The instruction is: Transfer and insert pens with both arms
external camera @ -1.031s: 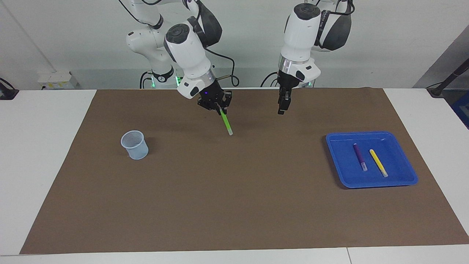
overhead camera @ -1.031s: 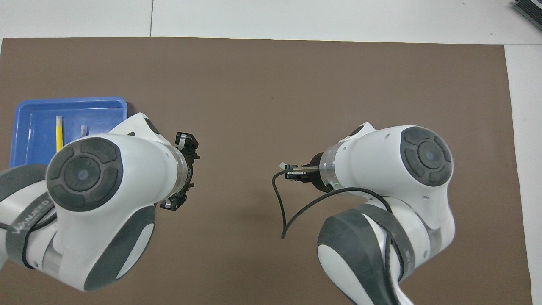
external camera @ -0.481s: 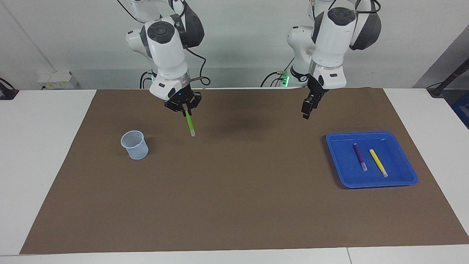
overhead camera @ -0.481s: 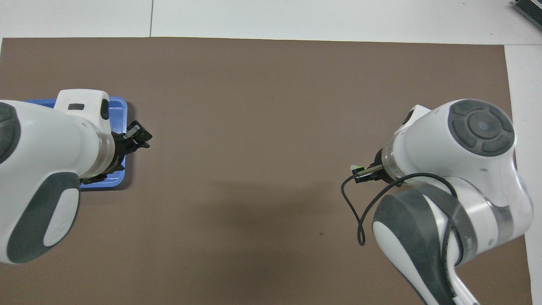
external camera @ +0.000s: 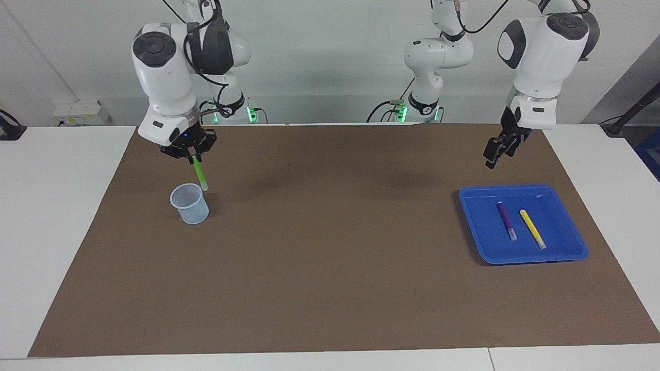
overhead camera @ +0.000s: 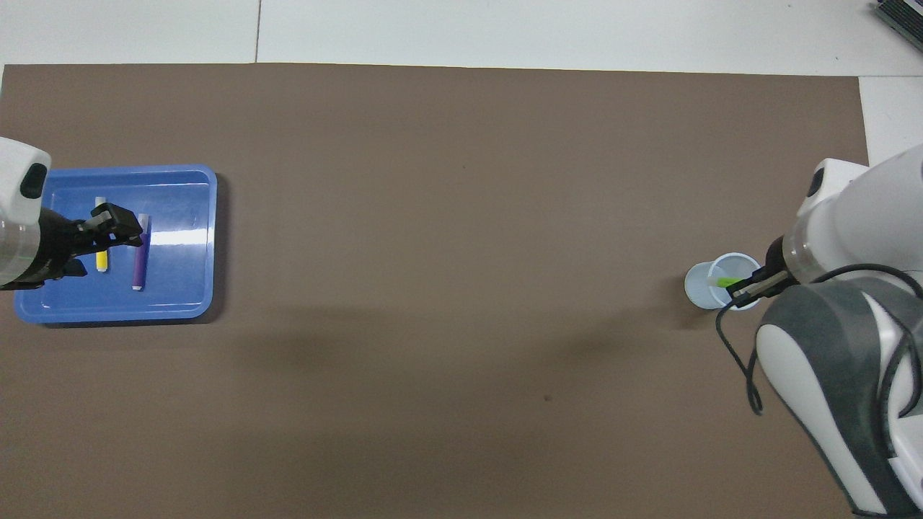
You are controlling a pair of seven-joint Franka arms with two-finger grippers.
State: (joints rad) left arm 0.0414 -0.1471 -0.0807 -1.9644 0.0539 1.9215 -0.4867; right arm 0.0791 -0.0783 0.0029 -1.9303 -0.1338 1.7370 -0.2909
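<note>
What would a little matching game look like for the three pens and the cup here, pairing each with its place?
Things:
1. green pen
2. purple pen
3. yellow pen
4. cup

Places:
A. in the blue tray, nearer its middle
B. standing on the brown mat
C. hanging from the right gripper
D. in the blue tray, toward the table's end

Pairs: 1-C, 2-A, 3-D, 4-B

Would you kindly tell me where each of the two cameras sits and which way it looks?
Facing view: high across the table, facing the robots; both arms show in part, right gripper holding the green pen above the cup.
Overhead view: high above the robots' end, looking steeply down; wrists show, left gripper over the blue tray.
Shared: cup, tray, purple pen, yellow pen, mirrored.
</note>
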